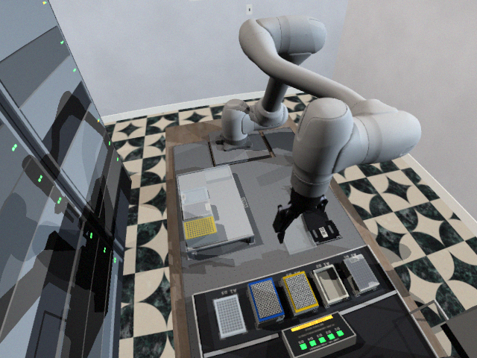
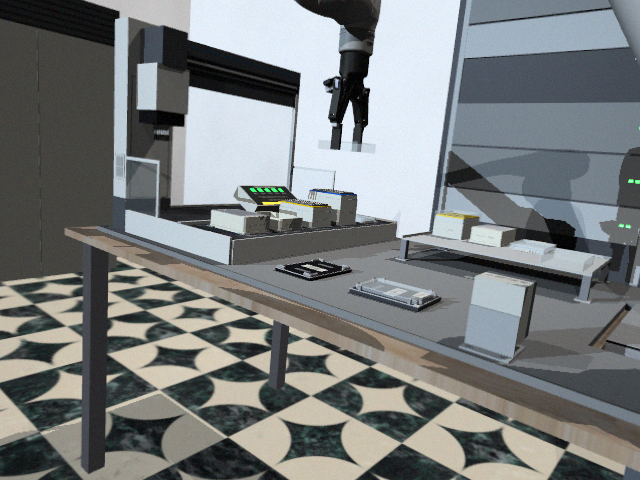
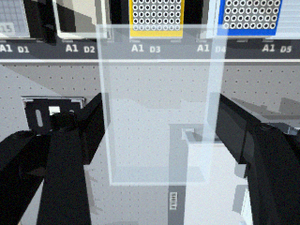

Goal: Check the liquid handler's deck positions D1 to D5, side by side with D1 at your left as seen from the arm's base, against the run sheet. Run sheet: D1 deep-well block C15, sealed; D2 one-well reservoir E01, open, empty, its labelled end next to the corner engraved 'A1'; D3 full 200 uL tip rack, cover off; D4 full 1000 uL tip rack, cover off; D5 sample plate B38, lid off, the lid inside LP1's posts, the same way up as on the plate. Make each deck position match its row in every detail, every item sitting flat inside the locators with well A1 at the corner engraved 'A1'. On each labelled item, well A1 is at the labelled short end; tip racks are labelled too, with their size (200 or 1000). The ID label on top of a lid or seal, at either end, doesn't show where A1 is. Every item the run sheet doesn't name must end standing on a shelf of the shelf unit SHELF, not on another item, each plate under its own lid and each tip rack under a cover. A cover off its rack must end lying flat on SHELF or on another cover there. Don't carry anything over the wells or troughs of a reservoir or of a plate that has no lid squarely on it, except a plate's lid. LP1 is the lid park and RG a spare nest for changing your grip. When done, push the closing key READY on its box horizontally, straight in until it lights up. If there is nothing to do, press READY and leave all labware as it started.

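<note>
Table top [image 1: 269, 185] carries everything. The liquid handler's deck [image 1: 377, 324] lies at its far end from the arm's base, and the shelf unit SHELF [image 1: 235, 208] stands short of the deck, off towards its D5 end.

On the deck, the yellow-framed 200 uL tip rack [image 1: 299, 291] at D3 and the blue-framed 1000 uL tip rack [image 1: 265, 299] beside it at D4 both show bare tip holes, so neither wears a cover.

One clear cover [image 3: 157, 117] hangs level in the air on the arm-base side of the deck, roughly opposite D3 and well above the table top. The gripper [image 2: 346, 142] points straight down. Its fingers pinch the cover by its two long walls, part-way closed on it and not meeting.

By my reading, the step in hand is stowing a tip-rack cover that the run sheet wants off. The lift looks done and the carry to SHELF is what remains.

The next move calls for travelling sideways, away from the deck, keeping the cover level and never crossing the open reservoir [image 1: 330, 285] at D2. It should then come down over a free patch of shelf, or onto another cover there. I would release only once it lies flat, since this thin, light shell may tip or slide if dropped from height.
</note>
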